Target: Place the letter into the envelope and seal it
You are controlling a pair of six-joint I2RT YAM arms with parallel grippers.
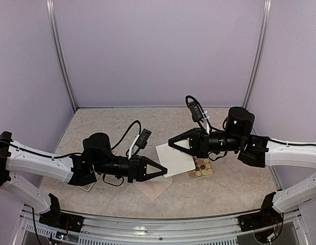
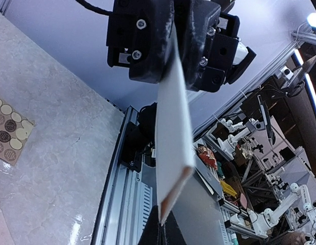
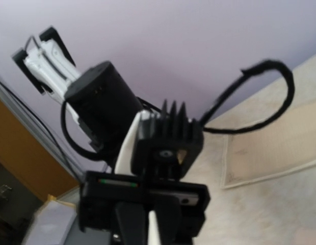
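On the mottled beige surface (image 1: 234,194), the left pincer (image 1: 162,170) and right pincer (image 1: 172,143) face each other. Each is clamped tight on an opposite edge of the white folded paper letter (image 1: 176,159), held off the surface between them. The small cream-beige paper envelope (image 1: 154,190) lies flat just beside the left pincer, and the square card of round brown and yellow stickers (image 1: 202,167) lies near the right pincer.

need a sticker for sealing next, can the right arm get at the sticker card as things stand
Probably, but not right now: the sticker card lies uncovered close by the right gripper, yet it and the left gripper both pinch the white sheet.
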